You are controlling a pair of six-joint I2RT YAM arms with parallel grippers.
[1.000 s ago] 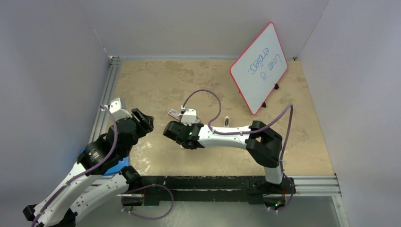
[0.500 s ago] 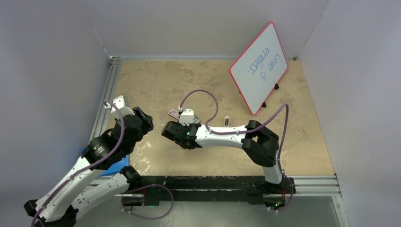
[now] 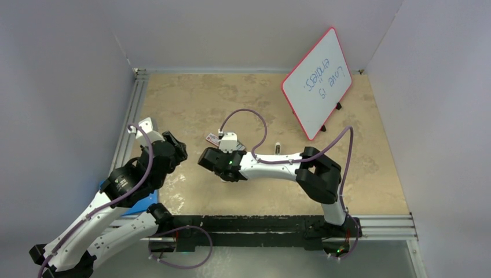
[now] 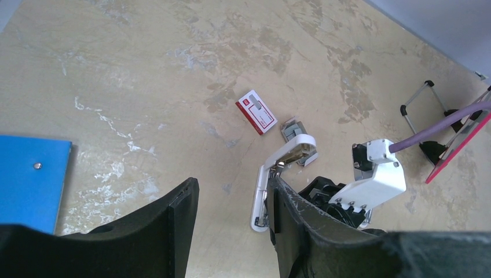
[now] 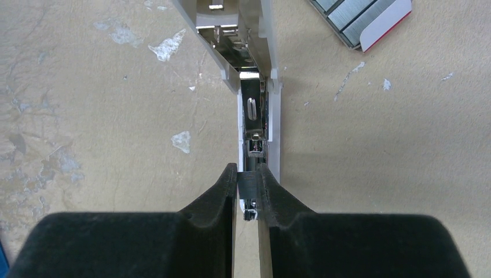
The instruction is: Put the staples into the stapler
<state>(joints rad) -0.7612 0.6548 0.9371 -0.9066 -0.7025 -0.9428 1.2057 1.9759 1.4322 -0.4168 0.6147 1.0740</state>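
Observation:
The white stapler (image 5: pixel 255 124) lies opened on the table, its lid (image 5: pixel 228 35) swung back and the metal channel bare. My right gripper (image 5: pixel 248 174) is shut on a short grey strip of staples (image 5: pixel 248 184), held right over the near end of that channel. The staples tray (image 5: pixel 356 17) with its red-and-white sleeve edge lies past the stapler to the right. In the left wrist view the sleeve (image 4: pixel 256 112), the tray (image 4: pixel 292 128) and the stapler (image 4: pixel 262 194) all show. My left gripper (image 4: pixel 230 182) stands open and empty just left of the stapler.
A red-framed whiteboard (image 3: pixel 317 81) stands on its stand at the back right. A blue flat pad (image 4: pixel 29 174) lies by the left rail. A small dark-and-white piece (image 3: pixel 278 148) sits behind the right forearm. Grey walls close in three sides.
My left arm has barely moved, and its jaws have narrowed a little. The right gripper shifted slightly left, still holding the strip.

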